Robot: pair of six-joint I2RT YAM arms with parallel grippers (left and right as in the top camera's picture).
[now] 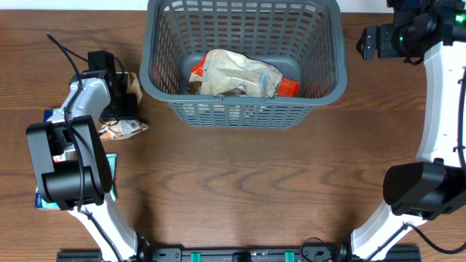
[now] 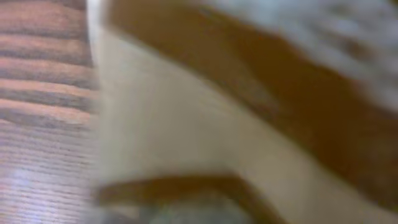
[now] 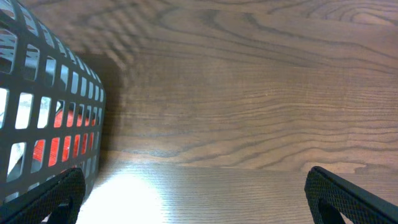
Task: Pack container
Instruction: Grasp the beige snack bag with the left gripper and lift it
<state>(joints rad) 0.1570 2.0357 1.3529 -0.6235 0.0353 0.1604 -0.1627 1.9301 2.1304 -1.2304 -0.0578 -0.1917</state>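
A: Container (image 1: 244,102) position?
B: Far centre of table (image 1: 240,182), upright. Inside: cream packet (image 1: 240,73) across the middle, red packet (image 1: 290,87) showing under its right end.
A: Right gripper (image 3: 193,190)?
B: Spread wide, nothing between the fingers (image 3: 53,196), bare wood below. Hangs near container's right wall, not touching. Lattice at left edge of right wrist view, red visible through the slots.
A: Left gripper (image 1: 124,94)?
B: Low over table's left side, near container's left wall, just beyond a crumpled packet (image 1: 125,129). Opening not readable: fingers hidden from overhead, left wrist view blurred to a brown and cream smear with wood grain at left. Holding anything or not: cannot tell.
A: Other items?
B: Blue packet (image 1: 52,114) and teal packet (image 1: 44,201) further left, both partly under left arm
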